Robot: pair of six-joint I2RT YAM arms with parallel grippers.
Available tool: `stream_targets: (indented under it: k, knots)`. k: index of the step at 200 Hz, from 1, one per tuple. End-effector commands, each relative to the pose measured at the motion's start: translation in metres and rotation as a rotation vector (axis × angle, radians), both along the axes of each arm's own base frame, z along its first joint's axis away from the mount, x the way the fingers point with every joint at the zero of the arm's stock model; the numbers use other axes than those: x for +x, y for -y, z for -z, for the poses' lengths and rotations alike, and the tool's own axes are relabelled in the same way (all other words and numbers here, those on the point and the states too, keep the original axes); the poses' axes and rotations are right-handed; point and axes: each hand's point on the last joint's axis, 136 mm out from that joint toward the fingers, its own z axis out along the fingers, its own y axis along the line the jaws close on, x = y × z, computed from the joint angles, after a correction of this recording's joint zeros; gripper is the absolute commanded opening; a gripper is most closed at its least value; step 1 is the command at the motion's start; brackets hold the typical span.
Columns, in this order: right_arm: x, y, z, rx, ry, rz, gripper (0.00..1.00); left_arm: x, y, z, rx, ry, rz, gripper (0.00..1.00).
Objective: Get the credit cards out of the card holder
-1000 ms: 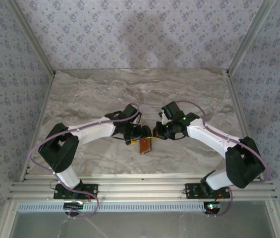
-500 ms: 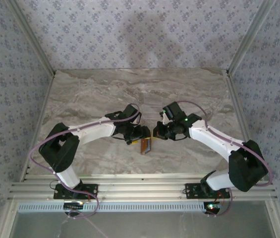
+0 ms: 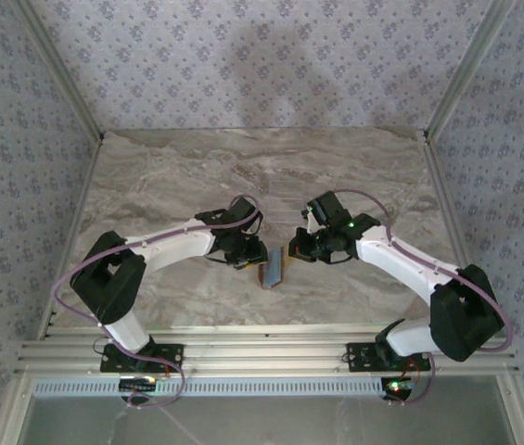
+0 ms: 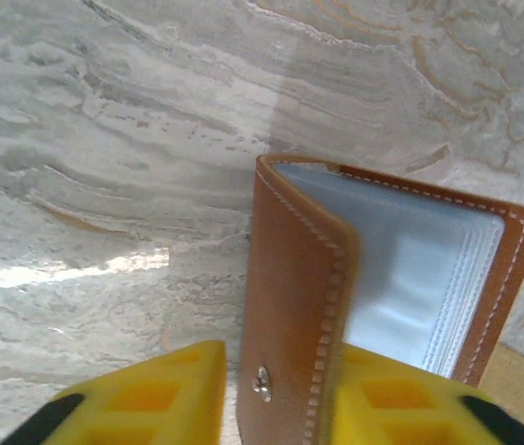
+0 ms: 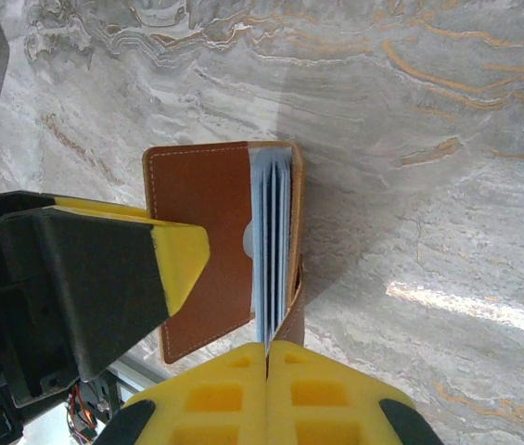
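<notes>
The card holder (image 4: 294,278), clamped upright midway across the table (image 3: 169,176) by the right gripper (image 5: 267,366), could be wrenched free if its cover, flanked by the left gripper (image 4: 280,371) in uncertain grip, is tugged hard.

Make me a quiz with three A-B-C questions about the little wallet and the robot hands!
1. Where is the card holder?
A. by the table's far edge
B. between the left gripper and the right gripper
C. on an arm's base
2. What colour is its outside?
A. green
B. black
C. brown
3. Is it open or shut?
A. open
B. snapped shut
C. torn in two
Answers: B, the top view shows a gripper on each side of it; C, both wrist views show stitched brown leather; A, it gapes, with pale inner sleeves showing.
</notes>
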Motion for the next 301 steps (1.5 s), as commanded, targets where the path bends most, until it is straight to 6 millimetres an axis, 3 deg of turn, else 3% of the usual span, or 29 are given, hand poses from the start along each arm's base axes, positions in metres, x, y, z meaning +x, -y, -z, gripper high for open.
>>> stream_targets:
  k: [1, 57, 94, 140, 161, 228, 263, 301]
  knots:
    - [-0.002, 0.006, -0.005, -0.010, 0.000, 0.021, 0.00, -0.004, -0.016, -0.002, 0.041, 0.010, -0.012, 0.26]
    - [0.001, -0.010, -0.021, 0.015, 0.029, 0.005, 0.00, -0.003, -0.026, 0.004, 0.007, 0.008, -0.051, 0.14]
    - [0.002, -0.027, -0.027, 0.017, 0.037, -0.016, 0.00, -0.003, -0.042, 0.006, -0.007, 0.014, -0.078, 0.21]
    - [0.003, -0.051, -0.032, 0.014, 0.043, -0.050, 0.00, 0.001, -0.085, -0.005, -0.025, 0.056, -0.173, 0.28]
    - [0.002, -0.057, -0.031, 0.009, 0.041, -0.057, 0.00, 0.001, -0.092, -0.012, -0.034, 0.067, -0.169, 0.30]
    - [-0.001, -0.048, -0.035, -0.030, 0.046, -0.065, 0.00, 0.001, -0.044, -0.008, -0.109, 0.017, -0.061, 0.31]
    - [-0.007, -0.015, -0.027, -0.163, 0.041, -0.048, 0.00, -0.001, -0.012, -0.005, -0.101, 0.008, 0.005, 0.21]
    - [-0.009, 0.019, -0.017, -0.249, 0.042, -0.009, 0.00, -0.001, 0.001, 0.001, -0.100, -0.011, 0.025, 0.18]
